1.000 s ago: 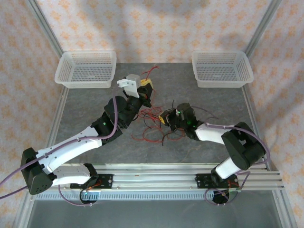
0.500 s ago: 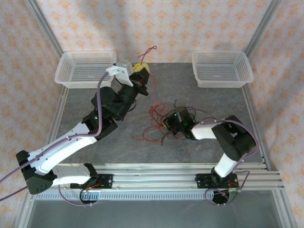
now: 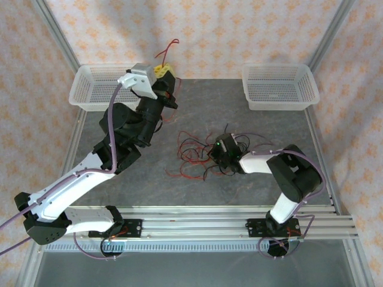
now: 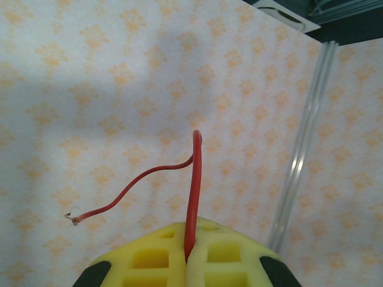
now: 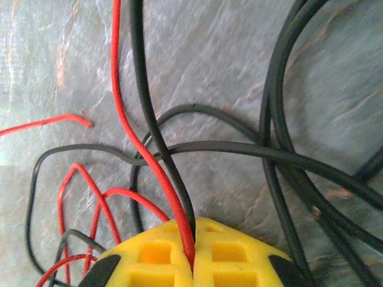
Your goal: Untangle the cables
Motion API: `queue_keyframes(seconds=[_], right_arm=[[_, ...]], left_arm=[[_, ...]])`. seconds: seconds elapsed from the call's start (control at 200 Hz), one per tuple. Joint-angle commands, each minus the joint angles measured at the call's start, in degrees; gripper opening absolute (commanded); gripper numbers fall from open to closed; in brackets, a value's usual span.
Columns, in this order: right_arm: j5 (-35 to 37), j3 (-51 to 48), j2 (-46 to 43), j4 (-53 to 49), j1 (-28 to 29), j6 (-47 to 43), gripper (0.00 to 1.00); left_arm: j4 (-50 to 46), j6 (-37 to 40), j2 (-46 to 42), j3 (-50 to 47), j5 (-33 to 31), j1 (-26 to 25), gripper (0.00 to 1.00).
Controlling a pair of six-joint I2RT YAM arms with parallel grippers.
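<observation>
Currently logged: two arms, two white baskets, one tangle. The left basket point(image 3: 102, 103) and the right basket point(image 3: 281, 103) sit at the far corners of the counter point(image 3: 239, 191).

The cables point(image 3: 194, 156) lie mid-counter in a loose pile of red and black loops. I cannot count the separate strands from the top view.

The left gripper point(image 3: 163, 73) is held high beside the left basket's inner end, its jaws pressed together on one red wire point(image 4: 194, 179). In the left wrist view that wire rises nearly upright from the seam between the yellow pads point(image 4: 176, 239). It then bends over to the left and ends in a frayed tip.

The right gripper point(image 3: 215, 150) sits low at the pile's right edge, jaws clamped on the cables. Two strands enter the seam, one red strand point(image 5: 117, 72) and one black strand point(image 5: 139, 72). Both run side by side straight away from the pads across the counter.
</observation>
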Motion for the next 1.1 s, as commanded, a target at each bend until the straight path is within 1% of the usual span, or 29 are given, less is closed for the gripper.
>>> queue_keyframes(seconds=[0.0,0.05,0.08,0.15,0.305,0.385,0.42,0.45,0.475,0.516,0.666,0.821,0.996,1.096], right_arm=[[7.4,2.0,-2.0,-7.0,-1.0,-5.5,0.0],[6.9,2.8,-2.6,-8.1,-1.0,-6.9,0.0],[6.4,3.4,-3.1,-8.7,-0.9,-7.7,0.04],[5.1,4.5,-4.6,-10.0,-1.0,-9.5,0.21],[3.6,6.5,-9.8,-13.9,-1.0,-12.4,0.6],[2.7,7.7,-12.5,-15.9,-1.0,-13.8,0.84],[2.2,8.3,-13.7,-16.9,-1.0,-14.3,0.91],[1.9,8.9,-14.7,-17.7,-1.0,-14.7,0.94],[1.6,9.2,-15.5,-18.3,-1.0,-14.9,0.98],[1.1,9.7,-16.8,-18.9,-1.0,-15.4,1.0],[-1.0,11.1,-20.6,-20.4,-1.0,-16.2,1.0],[-3.3,11.8,-22.4,-20.6,-1.0,-17.1,1.0],[-3.9,11.1,-24.0,-20.8,-1.0,-18.3,1.0],[-2.9,10.4,-25.4,-21.3,-1.0,-18.5,1.0]], left_arm=[[-0.2,7.3,-1.7,2.6,-6.9,0.6,0.0],[0.0,8.8,-1.7,2.7,-8.5,1.5,0.0],[-0.1,9.1,-1.7,2.8,-9.0,2.5,0.0],[-1.3,7.7,-1.7,3.3,-8.4,5.7,0.0],[-4.7,1.9,-0.4,5.3,-2.7,13.9,0.0],[-6.3,0.3,1.8,7.4,-0.4,16.6,0.0],[-7.0,-0.3,3.1,8.4,1.0,17.7,0.0],[-7.5,-0.8,4.1,9.7,2.2,18.7,0.0],[-7.8,-1.2,5.2,10.6,3.2,19.5,0.0],[-8.5,-2.1,6.8,12.4,5.3,21.1,0.0],[-9.4,-5.9,14.2,20.0,13.4,28.1,0.0],[-9.9,-9.2,22.8,29.7,21.7,34.9,0.0],[-10.7,-10.5,32.9,41.1,26.6,40.9,0.0],[-8.5,-12.9,37.1,43.9,29.5,44.6,0.0]])
